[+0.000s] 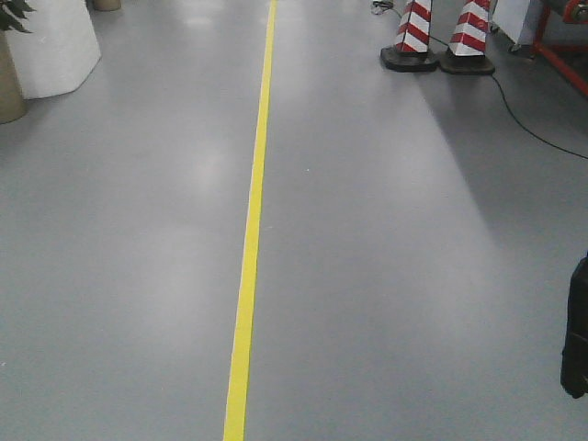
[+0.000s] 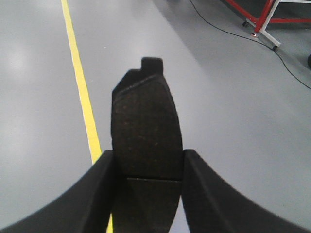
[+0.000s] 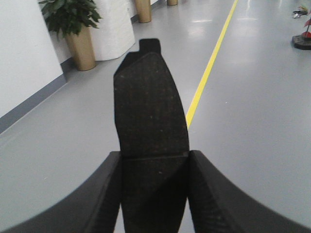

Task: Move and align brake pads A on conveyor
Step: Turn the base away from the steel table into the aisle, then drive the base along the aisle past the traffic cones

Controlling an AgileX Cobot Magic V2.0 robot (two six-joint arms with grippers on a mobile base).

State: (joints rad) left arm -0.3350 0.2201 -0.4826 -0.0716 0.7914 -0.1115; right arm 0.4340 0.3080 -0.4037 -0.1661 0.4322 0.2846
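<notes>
On the left, the left gripper (image 2: 147, 160) is clamped on a brake pad (image 2: 146, 121). Its two black fingers (image 2: 87, 194) press against the pad's long edges, right where the groove crosses it. The dark pad sticks out forward past the fingertips, with a small square tab at its far end. It hangs in the air over the grey floor (image 2: 233, 121), gripped by the claw alone. A yellow line (image 2: 80, 82) runs along the floor just left of the pad. At the far right corner of that view, a red frame (image 2: 252, 14) stands on the floor and a thin black cable (image 2: 291, 73) trails past it.

The front view looks straight ahead. There is a white block (image 1: 55, 46) in the far left corner of the floor, the yellow line up the middle, two red-and-white striped cones (image 1: 415, 32) at the far right, and a black shape (image 1: 576, 326) cut off by the right edge. I cannot tell what that shape is.

On the right, the right gripper (image 3: 154, 158) is closed the same way on a second brake pad (image 3: 150, 102), squeezing its long edges at the groove, tab end pointing forward. This pad is also held clear above the floor. Behind it to the left, a leafy plant in a gold pot (image 3: 80, 46) stands by the white wall.
</notes>
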